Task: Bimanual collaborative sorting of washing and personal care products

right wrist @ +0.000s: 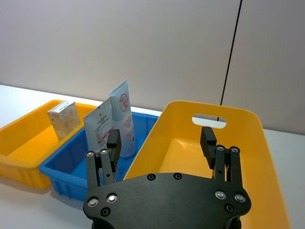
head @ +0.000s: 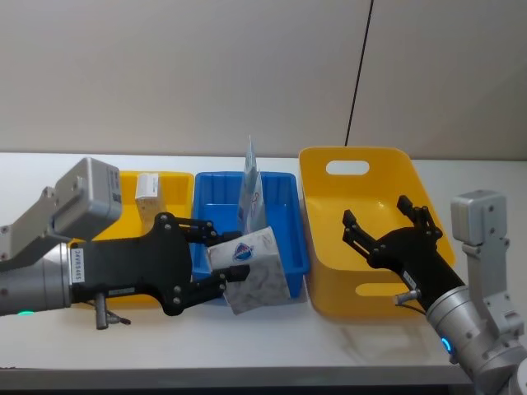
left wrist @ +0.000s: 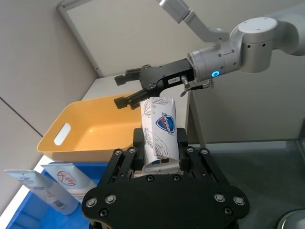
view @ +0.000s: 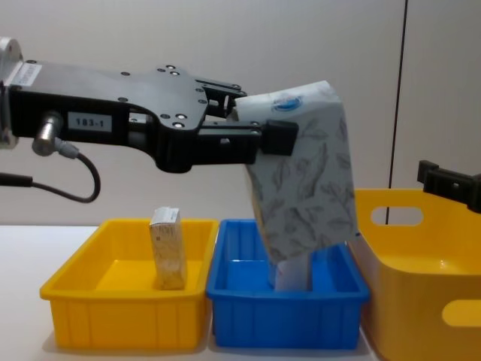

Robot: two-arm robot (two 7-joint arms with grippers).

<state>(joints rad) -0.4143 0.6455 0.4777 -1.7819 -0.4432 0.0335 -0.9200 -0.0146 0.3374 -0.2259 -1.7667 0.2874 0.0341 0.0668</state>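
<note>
My left gripper (head: 216,259) is shut on a white pack (head: 251,267) with grey leaf print and a blue oval logo, held in the air over the front right part of the blue bin (head: 284,197). In the left wrist view the pack (left wrist: 159,133) stands up between the fingers. My right gripper (head: 387,224) hangs open and empty over the large yellow bin (head: 362,284), a short way right of the pack. Two pale-blue pouches (right wrist: 121,117) stand in the blue bin. A small pack (view: 169,248) stands in the left yellow bin (view: 120,316).
Three bins sit side by side on the white table (head: 272,337): small yellow on the left, blue in the middle, large yellow with handle slots on the right. A plain wall (head: 206,74) runs behind them. A strip of bare table lies in front of the bins.
</note>
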